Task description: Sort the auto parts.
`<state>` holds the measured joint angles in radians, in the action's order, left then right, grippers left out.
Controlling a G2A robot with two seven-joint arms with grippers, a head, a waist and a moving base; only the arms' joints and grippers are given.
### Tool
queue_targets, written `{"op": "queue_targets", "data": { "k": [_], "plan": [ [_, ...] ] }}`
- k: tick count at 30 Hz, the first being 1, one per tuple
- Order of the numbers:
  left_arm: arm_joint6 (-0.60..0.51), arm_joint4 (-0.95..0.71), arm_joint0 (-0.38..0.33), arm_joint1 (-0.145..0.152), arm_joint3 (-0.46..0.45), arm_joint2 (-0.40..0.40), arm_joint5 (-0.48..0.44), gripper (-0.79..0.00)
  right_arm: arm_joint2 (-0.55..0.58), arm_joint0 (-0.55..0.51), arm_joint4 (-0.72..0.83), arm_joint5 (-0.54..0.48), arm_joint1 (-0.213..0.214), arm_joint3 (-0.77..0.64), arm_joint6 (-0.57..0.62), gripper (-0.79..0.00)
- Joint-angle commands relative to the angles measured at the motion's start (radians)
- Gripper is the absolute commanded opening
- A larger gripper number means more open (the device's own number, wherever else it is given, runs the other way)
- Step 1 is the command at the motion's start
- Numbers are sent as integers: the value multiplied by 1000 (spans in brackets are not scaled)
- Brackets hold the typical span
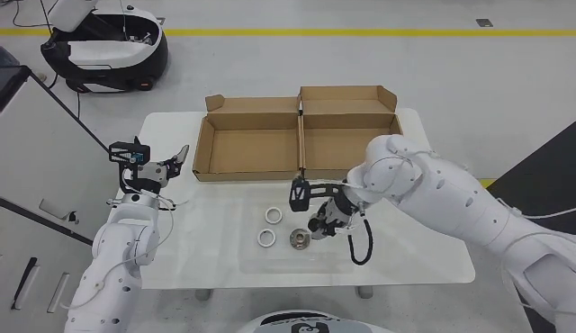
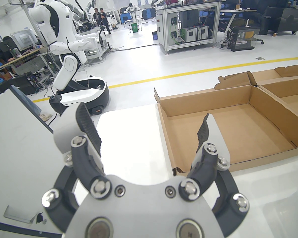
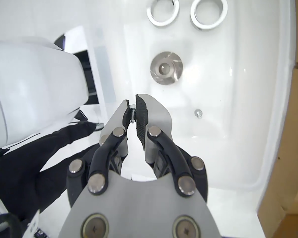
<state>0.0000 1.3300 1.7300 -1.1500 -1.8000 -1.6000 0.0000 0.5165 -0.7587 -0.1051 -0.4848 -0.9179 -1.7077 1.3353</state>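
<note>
Auto parts lie loose in a clear plastic tray on the white counter [image 1: 405,243]: a flanged metal hub [image 3: 166,68], one ring [image 3: 162,11] and another ring [image 3: 208,11] just to the hub's left, and a small loose bolt [image 3: 198,113] near the hub. The right hand [image 3: 132,102] hangs above the counter just right of the hub, its jaws narrowed onto a held bolt [image 3: 132,113] that is pinched at the very fingertips. Two open cardboard boxes, the left box [image 1: 247,148] and the right box [image 1: 346,144], stand on the far side of the hub. The left hand [image 2: 145,112] is spread wide with nothing in it, well off to the hub's left.

The step in hand looks like carrying the held bolt to a box. With so shallow a pinch, the squeeze should stay firm and the travel smooth. Rise enough to clear the hub and the box wall, then let go low over the cardboard floor so the bolt does not bounce or roll out. I cannot tell which box is meant for bolts. Whichever is chosen, the loose bolt should likely follow it.
</note>
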Motion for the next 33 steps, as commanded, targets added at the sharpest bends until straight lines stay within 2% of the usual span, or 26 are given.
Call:
{"op": "queue_targets", "data": {
  "k": [1, 6, 12, 25, 33],
  "plan": [
    [0, 0, 0, 0, 0, 0, 0, 0, 22, -27, 34, -41, 18, -3, -41, -785],
    [0, 0, 0, 0, 0, 0, 0, 0, 56, -86, 138, -189, 63, 0, -189, -785],
    [0, 0, 0, 0, 0, 0, 0, 0, 22, -88, 198, -323, 96, 14, -323, -785],
    [0, 0, 0, 0, 0, 0, 0, 0, 30, -93, 191, -315, 96, 14, -344, -785],
    [0, 0, 0, 0, 0, 0, 0, 0, 107, -117, 235, -384, 146, 53, -384, -785]
  ]
}}
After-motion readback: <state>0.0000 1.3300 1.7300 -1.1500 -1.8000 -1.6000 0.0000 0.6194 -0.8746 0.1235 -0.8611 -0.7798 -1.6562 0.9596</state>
